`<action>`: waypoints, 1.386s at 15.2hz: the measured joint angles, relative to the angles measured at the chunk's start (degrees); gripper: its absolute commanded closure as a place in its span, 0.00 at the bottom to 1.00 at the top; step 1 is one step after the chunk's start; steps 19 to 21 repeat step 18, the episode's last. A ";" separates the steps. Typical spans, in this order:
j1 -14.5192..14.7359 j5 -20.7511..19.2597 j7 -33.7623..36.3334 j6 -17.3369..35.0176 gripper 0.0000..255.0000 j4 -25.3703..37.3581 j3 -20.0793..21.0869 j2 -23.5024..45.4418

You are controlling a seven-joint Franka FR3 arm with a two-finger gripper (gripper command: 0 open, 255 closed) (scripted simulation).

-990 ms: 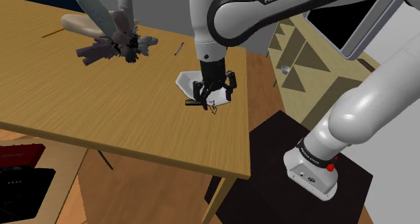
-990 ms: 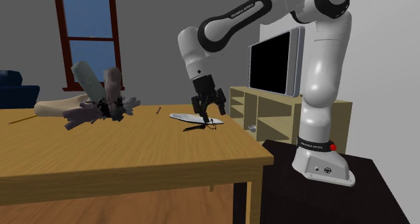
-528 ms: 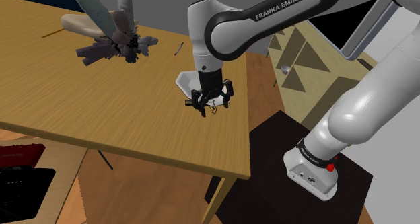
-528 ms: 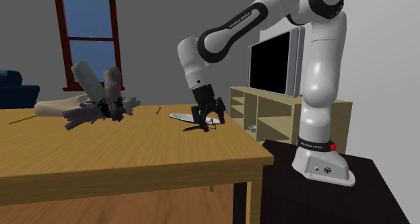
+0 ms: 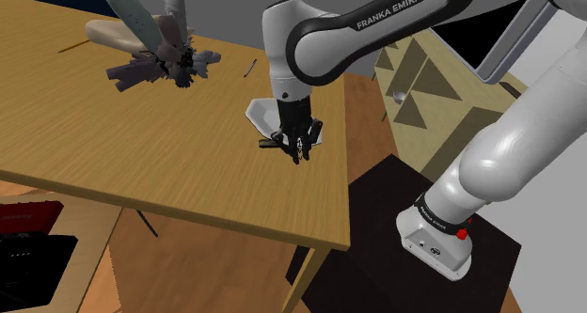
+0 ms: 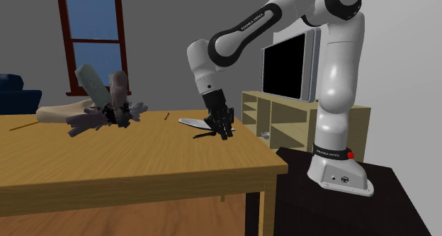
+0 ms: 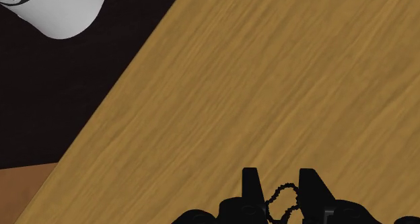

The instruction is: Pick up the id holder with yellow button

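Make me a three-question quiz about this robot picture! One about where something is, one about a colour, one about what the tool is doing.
1. Where is the white dish? A on the floor; B on the table beside the tool; C on the cabinet.
2. What colour is the tool? A black; B yellow; C white.
3. The tool's fingers are: A wide open; B meeting on nothing; C closed on the id holder cord.
Answers: B, the dish lies on the wooden table by the tool; A, it is all black; C, the wrist view shows the beaded cord clasped between them.
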 measured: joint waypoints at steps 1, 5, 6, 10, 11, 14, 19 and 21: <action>0.00 0.00 0.00 0.00 1.00 0.00 0.00 0.00; -0.05 0.28 -0.16 -1.65 1.00 0.81 -0.13 -0.91; -0.07 0.48 -0.24 -2.62 1.00 1.28 -0.21 -1.48; -0.13 0.86 -0.35 -5.52 1.00 2.91 -0.44 -2.85; -0.10 1.10 -0.40 -6.35 1.00 3.18 -0.50 -3.47; -0.20 1.26 -0.52 -8.74 1.00 4.74 -0.77 -4.35; -0.27 1.54 -0.58 -11.63 1.00 6.54 -1.08 -5.53; -0.27 1.54 -0.58 -11.63 1.00 6.54 -1.08 -5.53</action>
